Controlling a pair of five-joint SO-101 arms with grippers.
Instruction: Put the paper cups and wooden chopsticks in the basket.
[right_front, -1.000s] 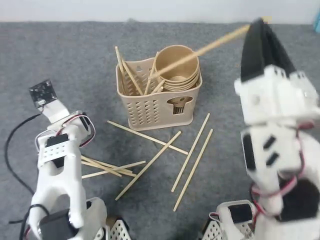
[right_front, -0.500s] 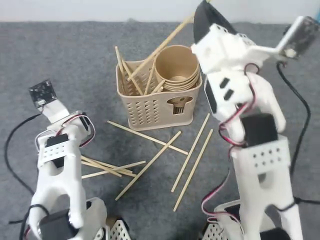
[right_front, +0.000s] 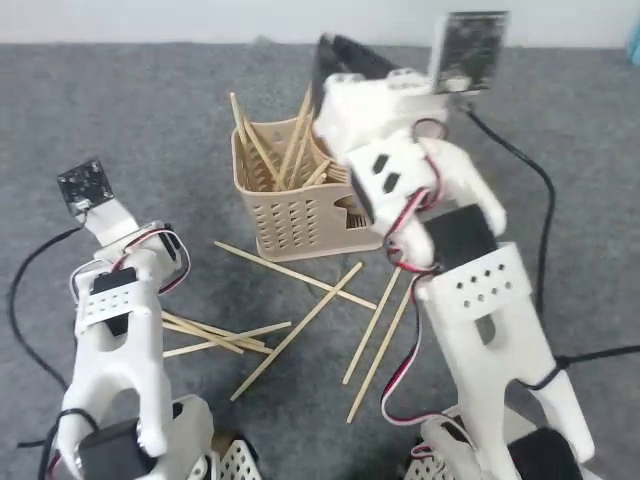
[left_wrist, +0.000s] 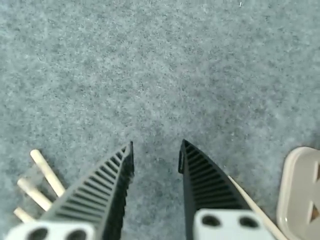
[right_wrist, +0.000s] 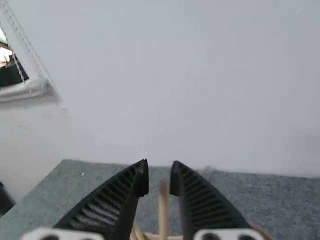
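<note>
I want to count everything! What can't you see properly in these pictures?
Paper cups: high view, the right arm covers their side of the basket, so no count.
Loose chopsticks: high view, some ends run under the left arm.
Chopstick at the right gripper: right wrist view, blurred, lower end cut by the edge.
</note>
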